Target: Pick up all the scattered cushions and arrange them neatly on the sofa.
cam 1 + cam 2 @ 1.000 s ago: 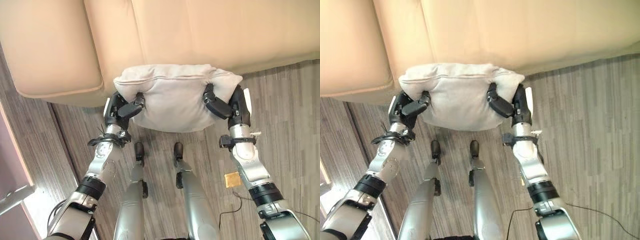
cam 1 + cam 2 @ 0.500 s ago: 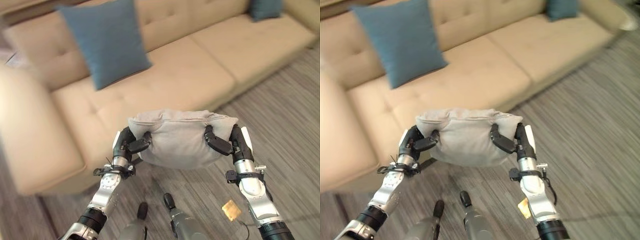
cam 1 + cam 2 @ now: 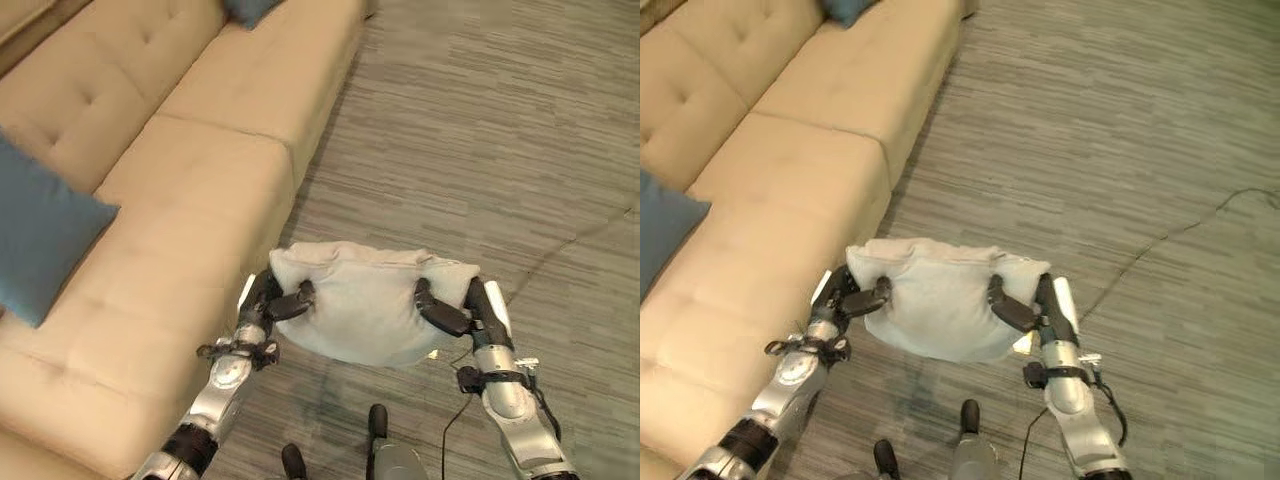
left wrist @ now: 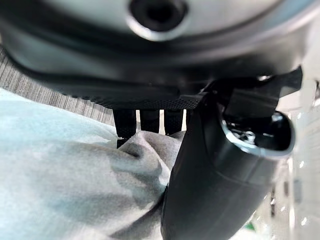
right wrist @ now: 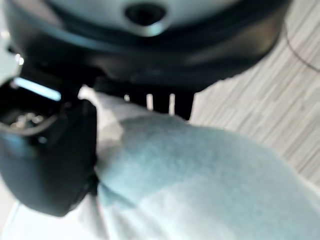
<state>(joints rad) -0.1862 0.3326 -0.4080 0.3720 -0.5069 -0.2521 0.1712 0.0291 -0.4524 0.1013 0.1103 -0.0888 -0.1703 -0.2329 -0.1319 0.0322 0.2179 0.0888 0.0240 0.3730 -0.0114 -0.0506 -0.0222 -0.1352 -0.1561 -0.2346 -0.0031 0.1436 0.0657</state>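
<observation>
Right now you have the pale grey cushion (image 3: 368, 312) held up between both hands, above the striped wood-look floor (image 3: 500, 130) and just beside the front edge of the tan sofa (image 3: 180, 180). Your left hand (image 3: 268, 302) pinches the cushion's left end, thumb curled over the front face and fingers tucked behind it; the left wrist view shows the fabric bunched between that thumb and the fingers. Your right hand (image 3: 462, 311) grips the right end the same way, thumb pressing into the front while the fingers wrap the back. The cushion hangs level, sagging a little in the middle, clear of the seat. On the sofa, a blue cushion (image 3: 40, 245) leans at the left, and the corner of another blue cushion (image 3: 248, 10) shows at the far end.
</observation>
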